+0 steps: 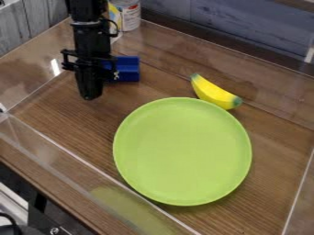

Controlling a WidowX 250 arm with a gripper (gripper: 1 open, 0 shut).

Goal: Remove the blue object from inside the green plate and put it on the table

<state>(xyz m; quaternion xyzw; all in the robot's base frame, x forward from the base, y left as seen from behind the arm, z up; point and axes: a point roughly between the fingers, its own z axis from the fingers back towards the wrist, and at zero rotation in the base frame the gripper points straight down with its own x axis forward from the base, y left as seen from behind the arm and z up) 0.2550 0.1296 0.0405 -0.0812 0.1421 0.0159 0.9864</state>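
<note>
The hand [88,92] points steeply down at the left rear of the desk [61,138], its black fingers drawn together into one narrow tip with nothing between them. The tip stands at or just above the wood; contact cannot be confirmed. The black arm [84,23] rises straight up from it and leaves the frame at the top.

The blue object [125,69] lies on the desk just behind and to the right of the hand, partly hidden by it. Whether the two touch cannot be told. It is outside the green plate [183,151] and well apart from it.

The green plate sits flat in the centre foreground with nothing on it. A yellow banana-shaped toy [215,92] lies on the desk just beyond the plate's far rim. A white and yellow container [123,14] stands at the back, behind the arm. Clear walls [37,161] enclose the desk.
</note>
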